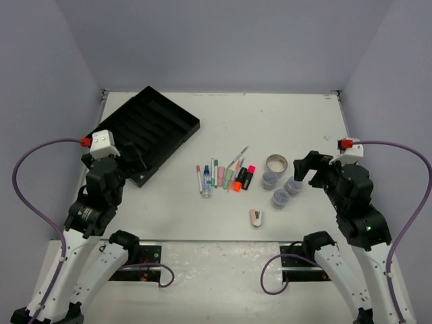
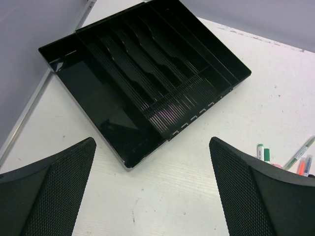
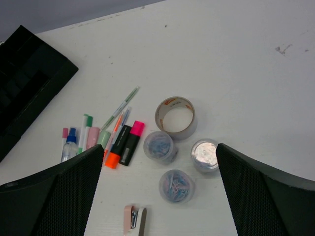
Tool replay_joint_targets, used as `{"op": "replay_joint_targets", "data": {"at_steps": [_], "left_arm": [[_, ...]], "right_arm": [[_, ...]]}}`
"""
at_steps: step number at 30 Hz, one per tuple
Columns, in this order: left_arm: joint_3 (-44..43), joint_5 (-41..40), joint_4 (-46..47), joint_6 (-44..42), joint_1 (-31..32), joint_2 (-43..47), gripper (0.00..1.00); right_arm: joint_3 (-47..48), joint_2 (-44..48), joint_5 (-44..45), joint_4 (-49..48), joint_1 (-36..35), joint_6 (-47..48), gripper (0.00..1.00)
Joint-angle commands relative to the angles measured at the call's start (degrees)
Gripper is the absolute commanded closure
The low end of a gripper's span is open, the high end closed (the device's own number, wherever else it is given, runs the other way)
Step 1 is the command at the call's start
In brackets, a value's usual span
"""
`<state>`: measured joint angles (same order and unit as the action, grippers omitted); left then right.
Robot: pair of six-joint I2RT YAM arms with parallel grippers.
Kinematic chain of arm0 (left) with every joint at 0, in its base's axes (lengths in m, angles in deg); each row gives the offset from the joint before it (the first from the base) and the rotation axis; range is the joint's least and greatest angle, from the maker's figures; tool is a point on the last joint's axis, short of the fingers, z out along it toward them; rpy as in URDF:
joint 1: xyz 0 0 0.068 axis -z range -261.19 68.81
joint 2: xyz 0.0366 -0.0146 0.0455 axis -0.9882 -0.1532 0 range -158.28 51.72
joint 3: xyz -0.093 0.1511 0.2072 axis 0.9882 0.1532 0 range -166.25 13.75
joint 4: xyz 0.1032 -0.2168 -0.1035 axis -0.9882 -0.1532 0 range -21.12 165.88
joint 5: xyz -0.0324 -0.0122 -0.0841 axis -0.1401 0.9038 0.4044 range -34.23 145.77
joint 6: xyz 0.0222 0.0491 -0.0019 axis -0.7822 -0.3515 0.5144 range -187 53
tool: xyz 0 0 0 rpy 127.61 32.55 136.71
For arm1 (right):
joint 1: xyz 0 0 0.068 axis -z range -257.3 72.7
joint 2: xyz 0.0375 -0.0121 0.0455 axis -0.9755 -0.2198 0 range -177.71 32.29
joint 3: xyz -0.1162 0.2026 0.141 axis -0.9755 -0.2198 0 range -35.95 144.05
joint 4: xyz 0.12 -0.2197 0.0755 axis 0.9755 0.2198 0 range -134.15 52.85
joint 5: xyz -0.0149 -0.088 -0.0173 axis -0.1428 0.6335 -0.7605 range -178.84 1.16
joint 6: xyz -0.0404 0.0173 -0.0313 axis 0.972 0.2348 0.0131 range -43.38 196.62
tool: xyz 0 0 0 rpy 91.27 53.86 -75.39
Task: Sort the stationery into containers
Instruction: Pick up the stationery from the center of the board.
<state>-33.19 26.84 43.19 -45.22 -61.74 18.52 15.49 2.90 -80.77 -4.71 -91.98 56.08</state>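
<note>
Stationery lies loose mid-table on the white tabletop (image 1: 304, 121), all of it outside the tray. Pens, markers & a bottle sit side by side, roughly parallel:
- a thin white pen w/ pink cap (image 1: 199, 177)
- a small clear blue-topped bottle (image 1: 206, 182)
- a white pen w/ green cap (image 1: 214, 169)
- a stubby pale pink marker (image 1: 221, 177)
- a stubby pale green marker (image 1: 229, 178)
- a long thin green-and-white pen (image 1: 237, 157), lying slanted
- a black marker w/ orange cap (image 1: 237, 182) and a black marker w/ pink cap (image 1: 249, 176), these two touching

Just right of them a greyish tape ring (image 1: 277, 163) lies flat. Three small round clear-grey plastic jars (image 1: 279, 198) stand in a close triangle beside it. Two show pastel bits inside; the third looks silvery from above. A tiny pink-and-white stapler-like piece (image 1: 256, 217) lies alone, nearer the arms than the markers.

The large flat black plastic tray (image 1: 150, 128), split into long narrow compartments, sits far left, turned diagonally, well apart from the pens.

Left gripper (image 2: 151, 145): black mesh-textured fingers spread wide, holding nothing, hovering by the tray's near edge. Right gripper (image 3: 160, 147): also spread wide, nothing in it, above the jars per its wrist cam.

Lilac-grey walls (image 1: 216, 40) enclose the table on 3 sides. Purple cables (image 1: 27, 162) loop from each arm.
</note>
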Motion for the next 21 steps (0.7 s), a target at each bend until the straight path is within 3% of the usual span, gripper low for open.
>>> {"op": "replay_joint_targets", "data": {"at_steps": [1,12,21], "left_arm": [[0.5,-1.5,1.2,0.3,-0.6,0.7,0.0],[0.6,-1.1,1.4,0.3,-0.6,1.1,0.0],[0.8,-1.0,1.6,0.2,-0.6,2.5,0.0]], "right_arm": [[1.2,-1.9,-0.8,-1.0,-0.3,-1.5,0.01],[0.2,-4.6,-0.2,-4.7,-0.3,-3.1,0.01],[1.2,-27.7,8.5,-10.9,-0.2,-4.1,0.05]]}}
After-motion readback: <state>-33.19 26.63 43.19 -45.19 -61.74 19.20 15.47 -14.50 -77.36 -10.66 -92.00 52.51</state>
